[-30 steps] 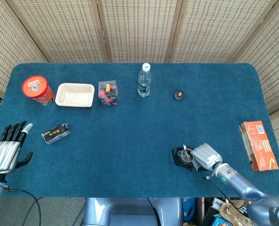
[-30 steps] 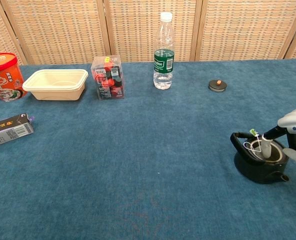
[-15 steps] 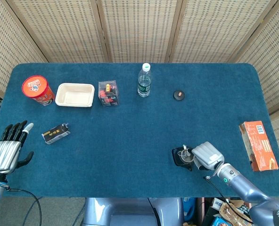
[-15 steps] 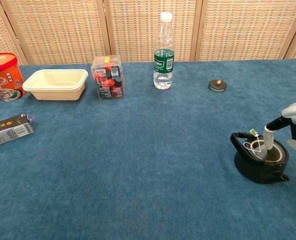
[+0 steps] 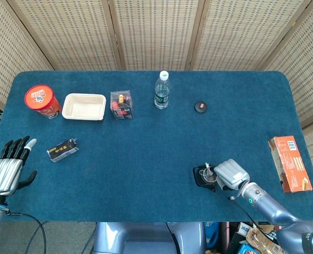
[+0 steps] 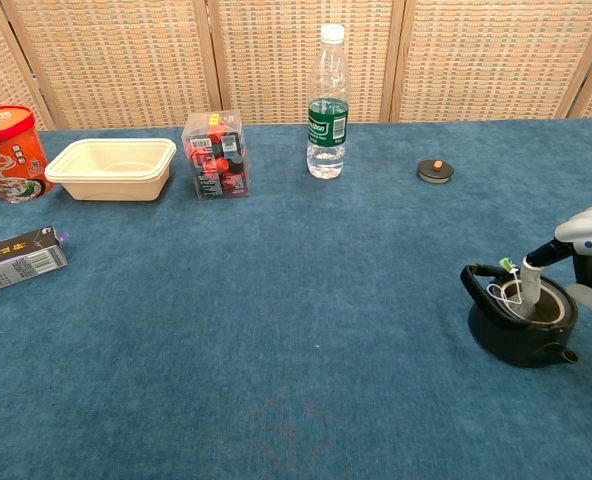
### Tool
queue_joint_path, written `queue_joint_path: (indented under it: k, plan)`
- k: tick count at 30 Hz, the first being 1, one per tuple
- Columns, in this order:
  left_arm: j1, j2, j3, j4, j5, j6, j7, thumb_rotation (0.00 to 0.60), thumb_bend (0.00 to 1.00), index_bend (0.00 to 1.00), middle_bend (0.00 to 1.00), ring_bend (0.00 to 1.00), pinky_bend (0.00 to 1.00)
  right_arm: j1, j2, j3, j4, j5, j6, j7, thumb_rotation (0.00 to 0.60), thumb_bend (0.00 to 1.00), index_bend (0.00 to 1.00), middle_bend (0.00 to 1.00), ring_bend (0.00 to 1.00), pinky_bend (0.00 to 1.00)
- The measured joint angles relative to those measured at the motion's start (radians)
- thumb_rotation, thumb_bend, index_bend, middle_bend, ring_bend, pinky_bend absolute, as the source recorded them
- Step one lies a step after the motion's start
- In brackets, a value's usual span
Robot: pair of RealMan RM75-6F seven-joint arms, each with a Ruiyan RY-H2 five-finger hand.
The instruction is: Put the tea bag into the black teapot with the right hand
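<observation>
Head view: right hand (image 5: 230,174) sits just beside the open black teapot (image 5: 203,177), having drifted slightly back toward it after a small retreat; the left hand (image 5: 7,168) rests idle at the table's near-left corner, fingers spread, holding nothing.

Chest view: one fingertip (image 6: 530,277) of the right hand dips into the teapot (image 6: 518,326) mouth by the tea bag (image 6: 511,293). The bag lies at the rim, pale, its white string looped over the edge and a green tag outside. Whether the hand pinches it cannot be told. Insertion looks nearly finished.
</observation>
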Motion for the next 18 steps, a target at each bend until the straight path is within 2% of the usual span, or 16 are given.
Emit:
queue_joint_path:
  k: [18]
  plan:
    - [0.004, 0.000, 0.004, 0.006, 0.000, -0.001, -0.009, 0.600, 0.37, 0.00, 0.00, 0.00, 0.00, -0.004, -0.036, -0.016, 0.029, 0.005, 0.002, -0.006, 0.539, 0.85, 0.36, 0.95, 0.93, 1.00]
